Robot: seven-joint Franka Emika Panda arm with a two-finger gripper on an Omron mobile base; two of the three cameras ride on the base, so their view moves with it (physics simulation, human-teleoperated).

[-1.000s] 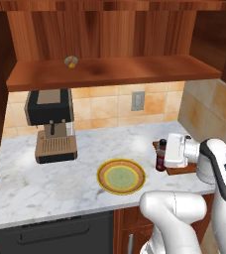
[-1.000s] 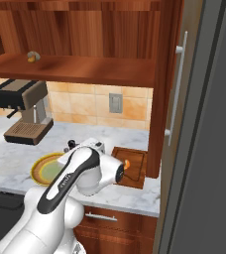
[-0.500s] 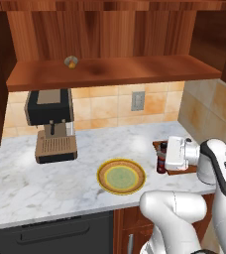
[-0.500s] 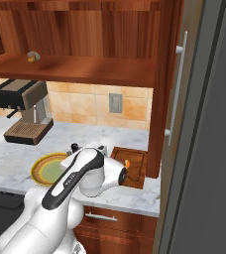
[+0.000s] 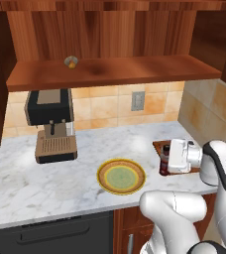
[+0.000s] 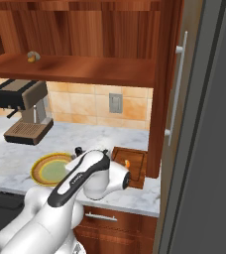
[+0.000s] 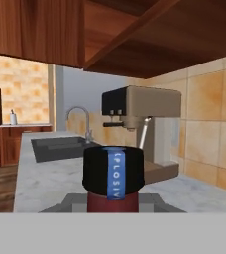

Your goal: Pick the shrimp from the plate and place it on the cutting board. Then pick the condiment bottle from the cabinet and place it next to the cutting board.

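Condiment bottle (image 5: 164,159) (black cap up) upright at cutting board's (image 6: 131,163) left edge | fingers (image 5: 165,161) closed around bottle | shrimp (image 6: 127,163) on board | plate (image 5: 121,176) left of board on tabletop (image 5: 45,181)

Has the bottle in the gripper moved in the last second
Yes. In the left base view the condiment bottle, held in the gripper, has sunk toward the counter beside the cutting board, away from the wall outlet.

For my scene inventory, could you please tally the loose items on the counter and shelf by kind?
Round yellow-rimmed plate with green centre: 1
Dark brown wooden cutting board: 1
Small orange shrimp: 1
Dark red black-capped condiment bottle: 1
Black and tan coffee machine: 1
Small round yellowish object: 1
Total: 6
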